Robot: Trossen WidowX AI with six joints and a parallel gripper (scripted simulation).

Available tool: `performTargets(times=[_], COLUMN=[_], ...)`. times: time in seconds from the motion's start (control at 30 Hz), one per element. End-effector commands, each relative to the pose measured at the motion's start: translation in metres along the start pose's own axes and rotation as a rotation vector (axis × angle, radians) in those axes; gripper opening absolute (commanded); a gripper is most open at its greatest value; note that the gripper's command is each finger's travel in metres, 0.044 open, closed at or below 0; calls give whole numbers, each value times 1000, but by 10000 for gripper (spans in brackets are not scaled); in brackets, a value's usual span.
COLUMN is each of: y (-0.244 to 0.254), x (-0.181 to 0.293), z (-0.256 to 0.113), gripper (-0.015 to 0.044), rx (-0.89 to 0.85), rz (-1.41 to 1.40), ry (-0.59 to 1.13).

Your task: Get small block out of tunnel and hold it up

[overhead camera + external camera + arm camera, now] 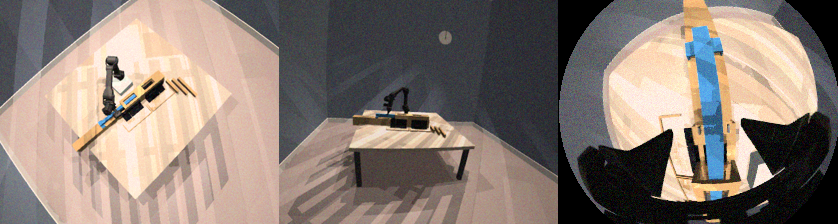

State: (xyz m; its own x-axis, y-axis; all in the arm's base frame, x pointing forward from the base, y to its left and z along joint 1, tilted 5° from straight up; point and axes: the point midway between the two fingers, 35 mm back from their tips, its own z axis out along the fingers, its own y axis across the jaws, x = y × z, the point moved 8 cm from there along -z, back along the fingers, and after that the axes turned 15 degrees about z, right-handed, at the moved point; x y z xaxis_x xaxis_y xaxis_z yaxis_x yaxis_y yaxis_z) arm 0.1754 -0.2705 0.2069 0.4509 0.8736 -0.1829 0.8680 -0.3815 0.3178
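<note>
On your worktop (137, 173) (413, 142): one robot arm (109, 78) (406, 97), one tunnel (159, 76) (409, 118), one blue handled slide (102, 123) (382, 115) (708, 85), three loose rods (187, 86) (442, 132).
</note>
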Motion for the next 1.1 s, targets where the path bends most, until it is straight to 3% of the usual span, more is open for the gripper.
performTargets(times=[0.0,0.53,1.03,1.07], y=[-2,-8,-7,-7], x=[1,5,4,4], z=[7,32,26,26], gripper=[440,440,46,40], rx=[2,2,2,2], rz=[6,6,2,2], ry=[8,8,1,1])
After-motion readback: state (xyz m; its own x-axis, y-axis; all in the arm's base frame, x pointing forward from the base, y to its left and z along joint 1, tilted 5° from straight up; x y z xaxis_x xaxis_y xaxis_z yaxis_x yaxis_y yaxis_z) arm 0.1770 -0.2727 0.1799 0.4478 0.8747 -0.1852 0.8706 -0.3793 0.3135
